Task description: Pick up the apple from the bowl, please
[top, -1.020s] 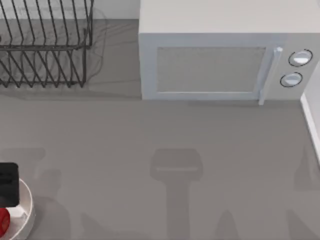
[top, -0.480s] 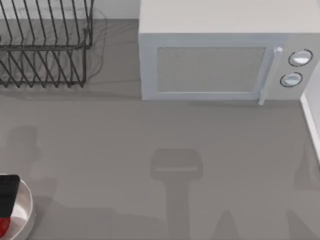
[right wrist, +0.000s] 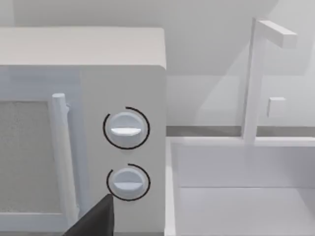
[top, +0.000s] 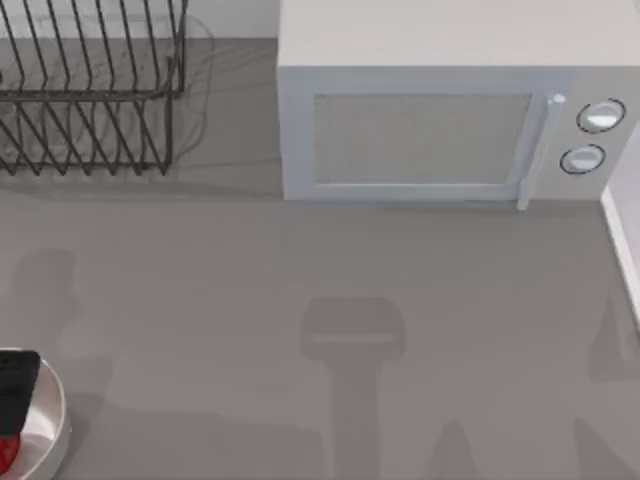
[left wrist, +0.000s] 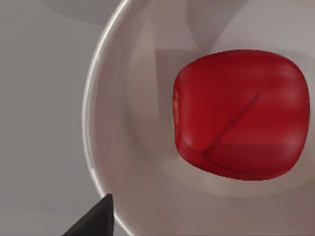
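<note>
Apple (left wrist: pixel 238 114), red and blocky, sat in the white bowl (left wrist: pixel 106 98), resting on the bowl's floor with bare white wall around it in the left wrist view. From above, the bowl (top: pixel 55 425) lay at the desk's (top: pixel 300 260) lower left corner, partly cut by the edge, with a sliver of the apple (top: pixel 8 452) showing just under the dark body of the left tool (top: pixel 15 390), which hung over the bowl. One dark fingertip (left wrist: pixel 93 221) of that tool showed beside the bowl's rim; whether the left tool was apart or together I cannot tell. The right tool's state I also cannot tell; a dark fingertip (right wrist: pixel 96 219) of it showed before the microwave's (right wrist: pixel 83 123) two round knobs, with a white sink (right wrist: pixel 236 196) and faucet (right wrist: pixel 261 73) beside the microwave. A wire dish rack (top: pixel 85 90) stood at the desk's upper left, the microwave (top: pixel 450 100) at the upper right, both well apart from the bowl.
</note>
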You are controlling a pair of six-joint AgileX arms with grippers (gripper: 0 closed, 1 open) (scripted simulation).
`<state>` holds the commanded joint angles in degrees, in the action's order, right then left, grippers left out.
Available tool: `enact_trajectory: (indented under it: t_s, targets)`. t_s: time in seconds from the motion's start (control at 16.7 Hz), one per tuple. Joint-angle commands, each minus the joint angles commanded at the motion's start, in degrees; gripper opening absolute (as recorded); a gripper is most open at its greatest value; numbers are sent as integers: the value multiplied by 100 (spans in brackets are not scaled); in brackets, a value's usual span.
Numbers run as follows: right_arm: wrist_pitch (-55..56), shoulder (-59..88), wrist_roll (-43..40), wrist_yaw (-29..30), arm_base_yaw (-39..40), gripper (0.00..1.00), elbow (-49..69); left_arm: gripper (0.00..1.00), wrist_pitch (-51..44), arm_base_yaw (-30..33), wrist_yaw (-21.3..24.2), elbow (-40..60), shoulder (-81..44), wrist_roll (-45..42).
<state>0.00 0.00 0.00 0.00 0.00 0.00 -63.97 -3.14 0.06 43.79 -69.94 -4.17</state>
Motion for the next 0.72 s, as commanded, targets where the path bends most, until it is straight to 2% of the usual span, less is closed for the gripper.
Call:
enact_trajectory:
  t_s: [0.18, 0.54, 0.72]
  targets:
    - [0, 0, 0, 0, 0, 100, 0, 100, 571, -11, -1, -341, -288, -12]
    - [0, 0, 0, 0, 0, 100, 0, 100, 2589, -43, -4, -1345, -1104, -44]
    - [0, 0, 0, 0, 0, 100, 0, 100, 3015, -53, -5, -1646, -1348, -54]
